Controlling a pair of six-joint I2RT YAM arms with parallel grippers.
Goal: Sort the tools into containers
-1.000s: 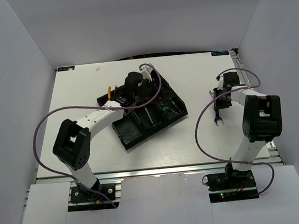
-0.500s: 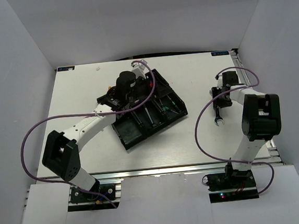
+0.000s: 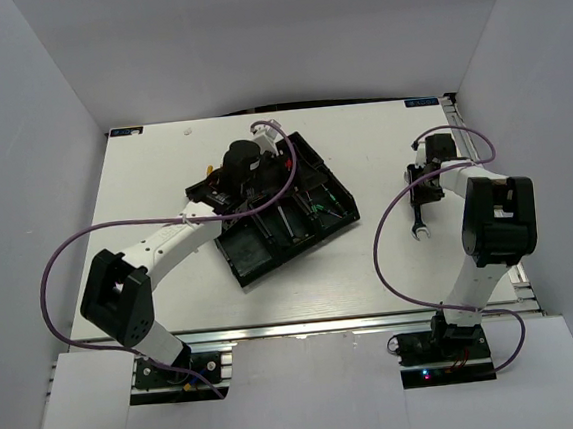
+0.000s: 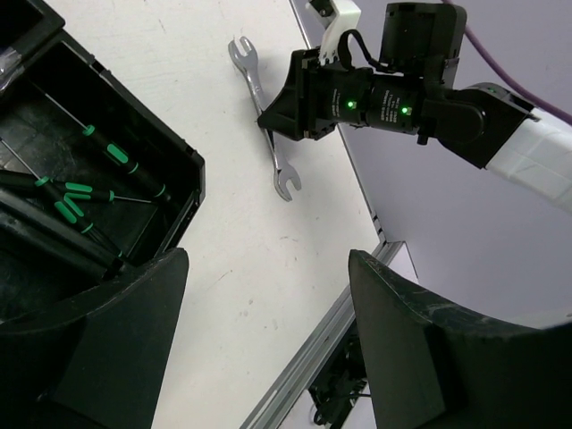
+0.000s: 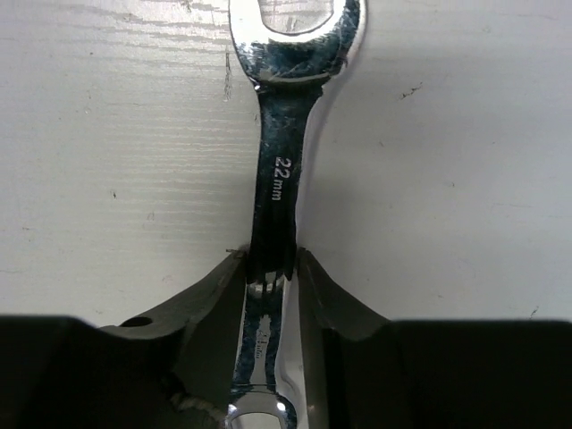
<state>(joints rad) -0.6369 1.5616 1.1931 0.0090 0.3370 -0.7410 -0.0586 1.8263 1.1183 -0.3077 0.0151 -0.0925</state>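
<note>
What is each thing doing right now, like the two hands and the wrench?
wrench: lying flat on the table, outside the tray, pinched at its shaft.
right hand: shut on the wrench.
left hand: open, empty, over the tray's edge.
tray: holding green-marked tools in one compartment.
</note>
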